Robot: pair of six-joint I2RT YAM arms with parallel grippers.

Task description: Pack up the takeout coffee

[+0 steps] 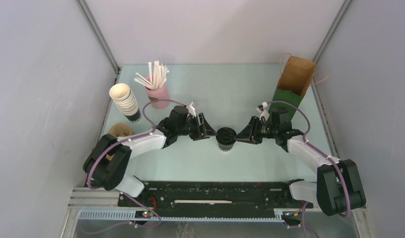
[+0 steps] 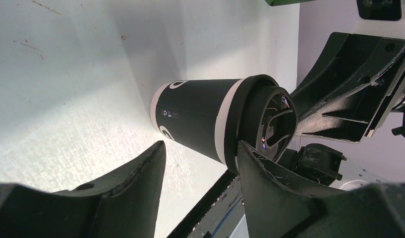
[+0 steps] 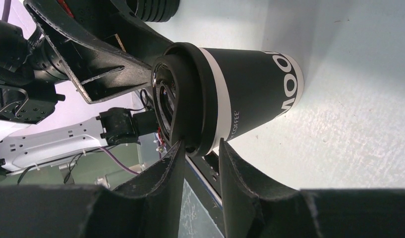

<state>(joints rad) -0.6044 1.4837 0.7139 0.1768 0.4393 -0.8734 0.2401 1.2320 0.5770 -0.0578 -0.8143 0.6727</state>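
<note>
Where grey-white walls and metal corner posts close in three sides, one pale green desk [image 1: 230,89] carries all items.

Containers:
- Paper bag [image 1: 295,75], one: brown, dark green lower panel, upright at the far right corner, mouth open, string handles out to the sides.
- Coffee cup [image 1: 225,138], one: dark paper, white band under a black lid, upright mid-desk between the two arms, well apart from the bag.
- Pink cup [image 1: 158,95], one: far left, holding a fanned bunch of white stirrers [image 1: 155,74], too many to count.
- Stack of lidless cups [image 1: 126,101], one: cream inside, leaning, beside the pink cup.
- Brown round item [image 1: 120,131], one: partly hidden by the left arm, kind unclear.

Claws:
- Left claw [image 1: 206,133]: released, fingers apart along the cup's height, the upper one touching the lid rim.
- Right claw [image 1: 242,135]: fingers close together at the lid rim; whether they pinch it cannot be told.
</note>
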